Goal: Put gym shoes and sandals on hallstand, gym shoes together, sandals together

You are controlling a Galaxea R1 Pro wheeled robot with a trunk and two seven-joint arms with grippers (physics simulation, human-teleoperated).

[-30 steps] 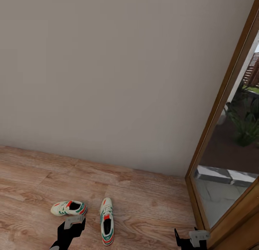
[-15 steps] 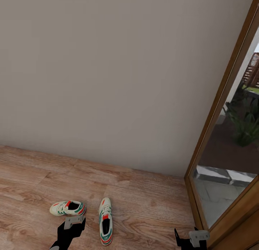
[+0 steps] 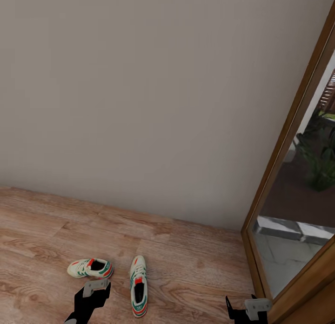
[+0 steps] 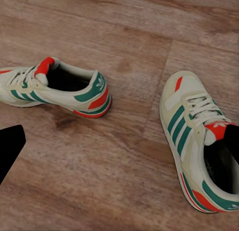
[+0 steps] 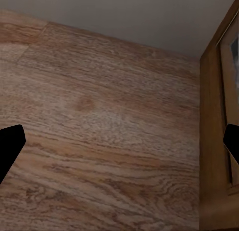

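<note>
I have both gym shoes on the corridor floor, low in my head view. The left gym shoe lies crosswise on its sole, toe pointing to my left; the right gym shoe points toe-first toward the wall. They sit near each other but apart, a strip of bare planks between the left one's heel and the right one's side. Open floor runs from the shoes up to the wall's base and rightward to the wooden door frame — glass beside it shows paving and plants outside.

Both shoes are off-white with teal-green side stripes, orange-red tongue and heel patches, white laces and dark openings. In the left wrist view the crosswise shoe and the other show a red line along the sole edge. The flooring is light brown wood grain with knots; the wall is flat and pale grey.

My left gripper hovers just nearer to me than the left shoe, not touching it; its jaws stand wide and hold nothing. My right gripper sits low by the door frame over bare floor, jaws likewise spread wide, fingertips at the picture's edges.
</note>
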